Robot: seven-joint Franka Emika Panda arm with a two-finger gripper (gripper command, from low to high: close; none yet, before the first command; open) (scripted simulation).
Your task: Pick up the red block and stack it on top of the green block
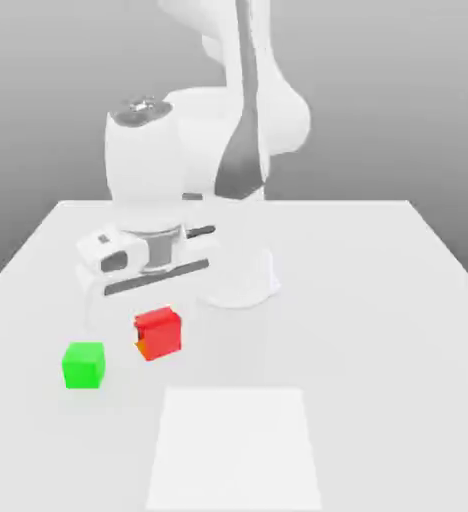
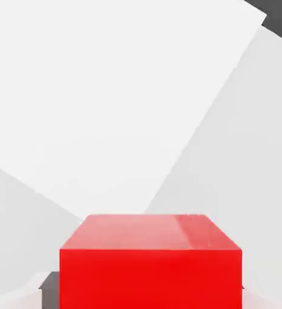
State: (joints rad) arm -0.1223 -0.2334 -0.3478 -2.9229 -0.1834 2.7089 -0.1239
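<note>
Exterior view: gripper point(image 1: 156, 318) clamped on red block point(image 1: 159, 333), lower left of frame, apparently lifted. Green block point(image 1: 83, 364) on table point(image 1: 378, 300), just lower-left of red. Carry must go that way.

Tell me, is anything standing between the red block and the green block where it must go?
Nothing visible does. In the exterior view the red block sits just to the right of the green block, with bare table between them. The green block's top is uncovered. The hand view shows the red block close under the camera.
</note>
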